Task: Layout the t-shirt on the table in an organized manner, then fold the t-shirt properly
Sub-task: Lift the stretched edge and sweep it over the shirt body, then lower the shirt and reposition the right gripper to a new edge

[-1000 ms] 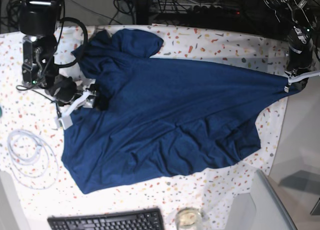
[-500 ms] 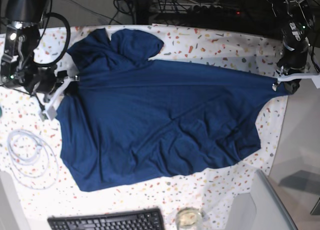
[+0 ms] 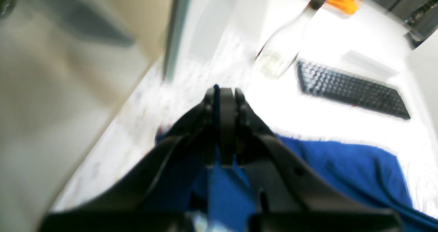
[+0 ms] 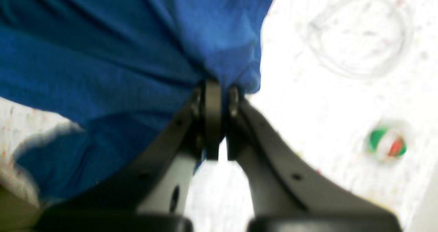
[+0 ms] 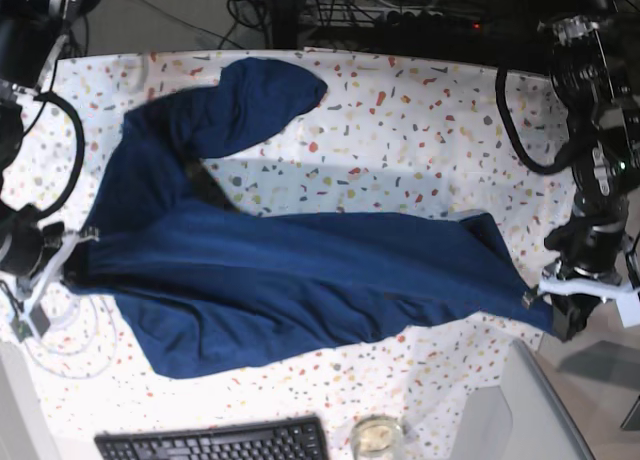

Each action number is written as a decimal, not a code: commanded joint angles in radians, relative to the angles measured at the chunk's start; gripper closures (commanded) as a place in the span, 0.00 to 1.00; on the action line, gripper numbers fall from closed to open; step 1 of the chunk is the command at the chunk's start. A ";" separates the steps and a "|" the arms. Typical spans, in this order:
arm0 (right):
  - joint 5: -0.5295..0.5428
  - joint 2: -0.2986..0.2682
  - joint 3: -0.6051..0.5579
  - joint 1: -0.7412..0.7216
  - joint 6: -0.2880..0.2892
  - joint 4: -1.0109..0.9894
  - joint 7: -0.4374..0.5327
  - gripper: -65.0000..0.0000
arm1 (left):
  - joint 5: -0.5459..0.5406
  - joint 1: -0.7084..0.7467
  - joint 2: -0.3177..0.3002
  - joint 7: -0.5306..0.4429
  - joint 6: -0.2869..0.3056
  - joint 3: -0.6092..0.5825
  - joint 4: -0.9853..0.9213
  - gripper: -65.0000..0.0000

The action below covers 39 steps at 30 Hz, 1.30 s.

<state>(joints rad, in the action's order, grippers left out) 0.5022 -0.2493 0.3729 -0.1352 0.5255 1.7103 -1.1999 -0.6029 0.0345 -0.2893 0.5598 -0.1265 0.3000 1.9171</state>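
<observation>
The t-shirt (image 5: 300, 280) is stretched across the table (image 5: 420, 110) in a long band from the left edge to the right edge in the base view. Most of the fabric lies in the near half of the table. One lobe of cloth (image 5: 250, 100) reaches up toward the far left corner and lies flat there. The far right part of the table is bare.

The right gripper (image 4: 214, 98) is at the table's left edge in the base view. Its jaws are closed, and a bunched fold of the t-shirt is pinched between the fingertips. In the right wrist view the cloth fans out from the pinch point, upward and to the left.

The left gripper (image 3: 220, 98) is at the table's right edge in the base view, near the near right corner. Its jaws are pressed together, and a thin blue edge of the t-shirt shows between them. The rest of the cloth trails away below and to the right in the left wrist view.

The fabric between the two grip points runs as one taut, narrow band with lengthwise creases.

A keyboard (image 5: 215, 440) lies at the near edge, apart from the t-shirt. A glass jar (image 5: 377, 437) stands just beside it. A coil of clear tubing (image 5: 70, 330) lies at the near left, close to the right gripper. Both wrist views are blurred.
</observation>
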 commanded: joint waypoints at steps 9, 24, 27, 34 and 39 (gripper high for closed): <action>0.002 -0.055 0.002 -0.137 -0.074 -0.307 0.084 1.00 | 0.001 -0.172 -0.029 -0.037 0.001 -0.124 -0.152 1.00; 0.003 -0.094 -0.251 -0.063 -0.080 -0.600 0.407 0.27 | 0.001 0.066 -0.018 -0.045 0.001 -0.158 -0.210 1.00; 0.003 -0.078 -0.229 0.136 -0.080 -0.313 0.397 0.29 | 0.001 0.127 -0.018 -0.045 0.001 -0.158 -0.210 1.00; -0.006 0.041 -0.245 0.339 -0.080 -0.135 0.397 0.29 | 0.001 0.219 -0.017 -0.120 0.003 -0.158 -0.210 1.00; -0.150 0.095 -0.348 0.332 -0.080 -0.194 0.398 0.29 | 0.001 0.288 -0.020 -0.225 0.003 -0.158 -0.210 1.00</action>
<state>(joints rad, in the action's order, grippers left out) 0.3233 -0.1604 0.0292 0.1993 0.4416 1.5032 -0.8131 -0.6029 0.3321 -0.2977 0.3687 -0.1299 0.1360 1.6890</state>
